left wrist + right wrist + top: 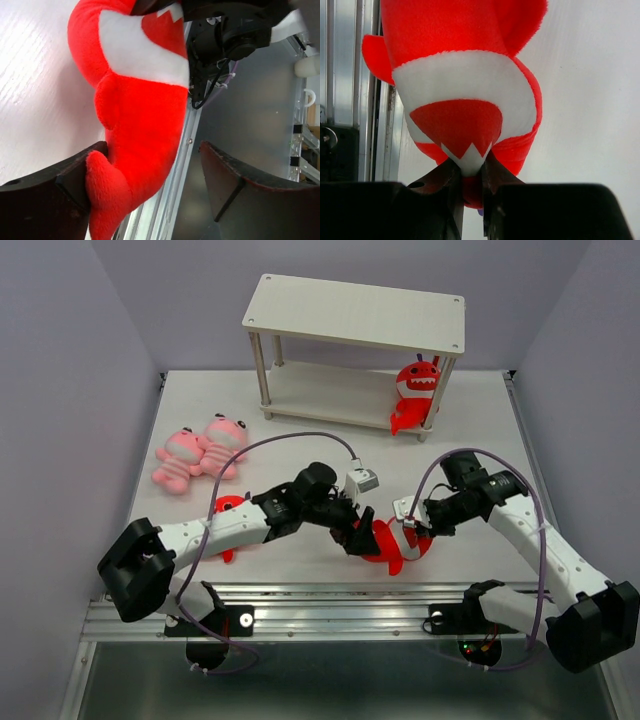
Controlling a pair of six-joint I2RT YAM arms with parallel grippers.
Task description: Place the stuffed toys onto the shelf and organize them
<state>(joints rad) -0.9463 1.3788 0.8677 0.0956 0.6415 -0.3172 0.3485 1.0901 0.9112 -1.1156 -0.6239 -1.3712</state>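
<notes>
Top external: three red sharks [417,392], two pink toys [225,440], one shelf [355,313]; right gripper [470,172] clamps the middle shark [388,545], left gripper [150,150] gapes.

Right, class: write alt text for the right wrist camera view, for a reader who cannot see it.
A bright red plush shark toy with a white toothy mouth fills the upper frame, pinched at the mouth by the right tool, shut on it. Behind it lie the white table and, on the left, a grey metal rail.
</notes>
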